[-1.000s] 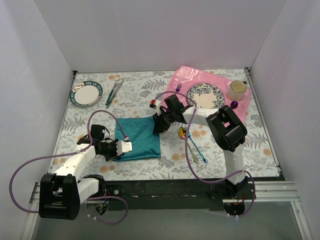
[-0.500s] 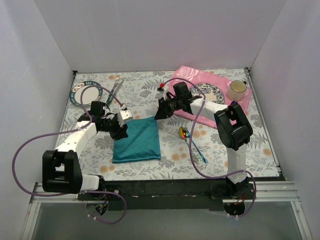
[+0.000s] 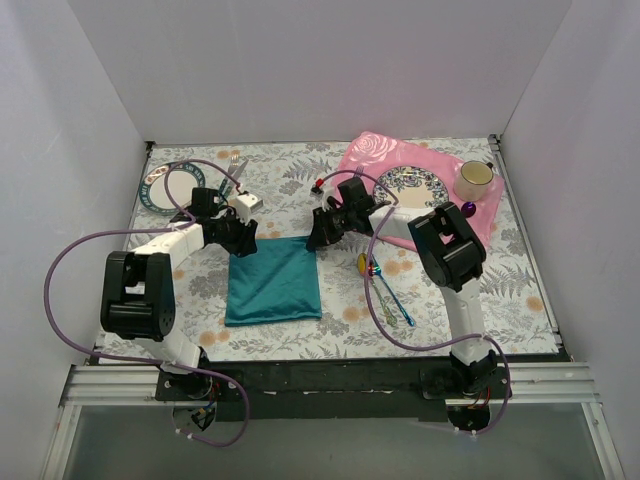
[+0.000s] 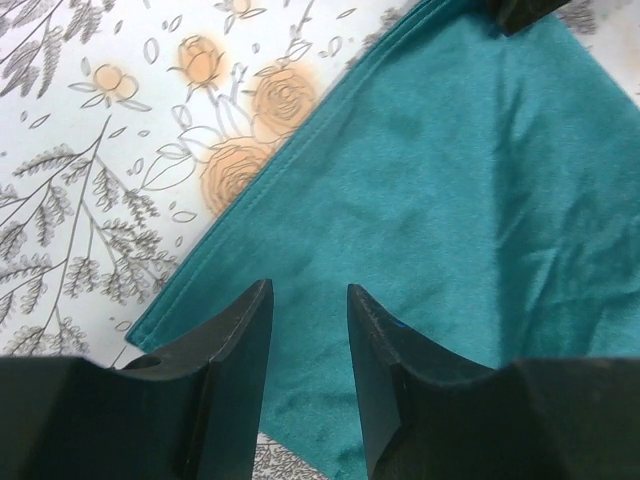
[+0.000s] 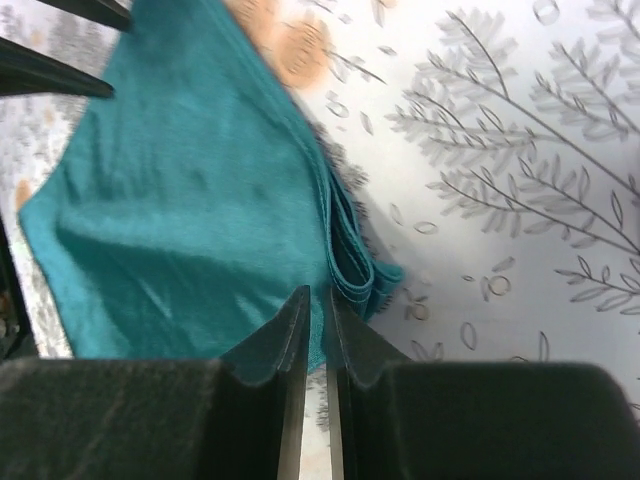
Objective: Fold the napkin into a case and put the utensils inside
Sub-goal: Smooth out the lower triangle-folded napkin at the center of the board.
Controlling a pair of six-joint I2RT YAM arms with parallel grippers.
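Observation:
The teal napkin (image 3: 272, 283) lies folded in a rough rectangle on the floral table. My left gripper (image 3: 243, 241) is at its far left corner; in the left wrist view (image 4: 308, 305) the jaws stand open and empty just above the cloth (image 4: 450, 190). My right gripper (image 3: 315, 238) is at the far right corner; in the right wrist view (image 5: 311, 295) the jaws are shut to a thin slit, tips beside the layered corner (image 5: 358, 270). The gold-pink spoon (image 3: 368, 266) and the blue-green handled piece (image 3: 398, 303) lie right of the napkin.
A pink placemat (image 3: 365, 152) at the far right carries a patterned plate (image 3: 412, 191), a cup (image 3: 475, 179) and purple utensils (image 3: 468, 209). A teal-rimmed plate (image 3: 168, 186) and a green-handled fork and knife (image 3: 229, 180) lie at the far left.
My left gripper moved from the napkin's near left corner along its left edge to the far left corner. My right gripper drew back from the far right corner, then returned to it.

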